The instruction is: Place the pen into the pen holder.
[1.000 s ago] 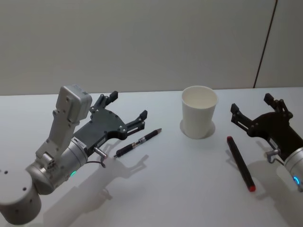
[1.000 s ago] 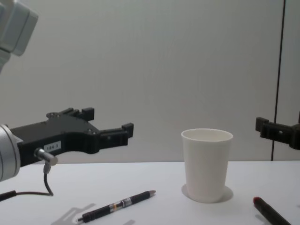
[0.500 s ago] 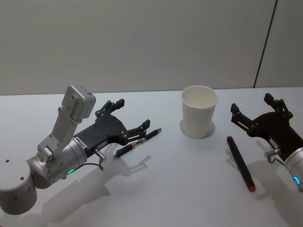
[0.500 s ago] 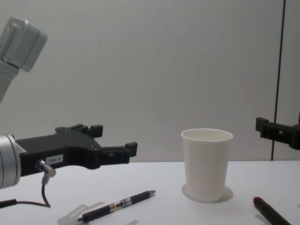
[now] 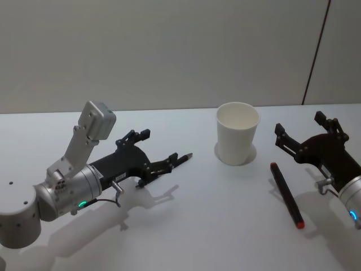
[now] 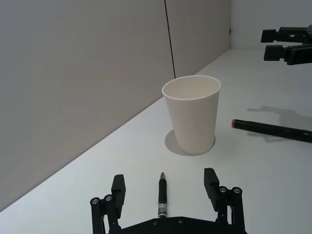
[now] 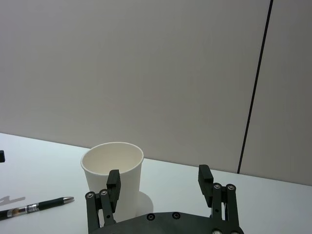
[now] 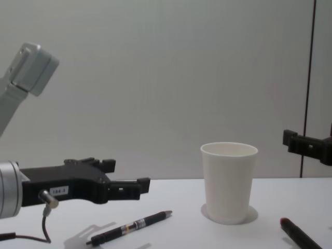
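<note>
Broadly, the white table (image 5: 186, 226) carries everything. The left gripper (image 5: 161, 148) hangs low over its left half, fingers spread wide; the wrist view shows one on each side of the pen, lined up along its length. That looks like the set-up for closing on the barrel, though nothing is gripped yet. The right gripper (image 5: 299, 124) is held off at the right edge, fingers also wide apart and holding nothing, probably parked clear of the work. The pen holder (image 5: 237, 138) stands upright and empty between the two arms, its mouth open to a drop from above. A black marker with a red end (image 5: 286, 195) lies just right of it. The pen (image 8: 129, 228) lies flat to the cup's left, tip towards it. A small white label (image 8: 59, 190) on the left gripper seems to read "184-1".
</note>
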Robot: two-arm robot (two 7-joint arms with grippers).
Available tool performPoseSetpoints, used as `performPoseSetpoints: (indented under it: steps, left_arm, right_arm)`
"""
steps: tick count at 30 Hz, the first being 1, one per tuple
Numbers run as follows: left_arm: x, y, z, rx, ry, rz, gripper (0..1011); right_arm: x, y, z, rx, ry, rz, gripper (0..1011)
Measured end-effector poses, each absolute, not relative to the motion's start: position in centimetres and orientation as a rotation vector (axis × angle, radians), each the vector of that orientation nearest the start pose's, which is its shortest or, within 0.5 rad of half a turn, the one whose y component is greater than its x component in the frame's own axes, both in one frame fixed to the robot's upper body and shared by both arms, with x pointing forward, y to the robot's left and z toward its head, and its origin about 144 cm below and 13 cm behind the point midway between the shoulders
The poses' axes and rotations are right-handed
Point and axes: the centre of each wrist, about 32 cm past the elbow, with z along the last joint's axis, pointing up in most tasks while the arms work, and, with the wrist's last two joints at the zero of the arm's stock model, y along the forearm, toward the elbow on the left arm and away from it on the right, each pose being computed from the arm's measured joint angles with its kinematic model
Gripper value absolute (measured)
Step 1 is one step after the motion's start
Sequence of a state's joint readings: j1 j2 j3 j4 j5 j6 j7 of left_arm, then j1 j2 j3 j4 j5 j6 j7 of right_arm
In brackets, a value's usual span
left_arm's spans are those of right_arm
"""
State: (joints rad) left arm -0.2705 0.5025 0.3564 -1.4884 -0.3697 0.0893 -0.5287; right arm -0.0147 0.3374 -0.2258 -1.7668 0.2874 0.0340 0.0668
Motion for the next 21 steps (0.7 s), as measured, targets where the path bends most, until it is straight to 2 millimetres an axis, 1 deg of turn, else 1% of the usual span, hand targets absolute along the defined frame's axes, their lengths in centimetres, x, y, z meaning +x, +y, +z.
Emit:
performPoseSetpoints:
  steps: [11, 21]
  left_arm:
    - [52.3, 29.0, 119.1, 0.242, 0.015, 0.762, 1001]
    - [52.8, 29.0, 118.8, 0.279, 0.059, 0.765, 1001]
  right_arm:
    - [44.3, -23.7, 118.9, 0.026, -0.075, -1.23, 1001]
    - [44.3, -23.7, 118.9, 0.026, -0.075, -1.23, 1002]
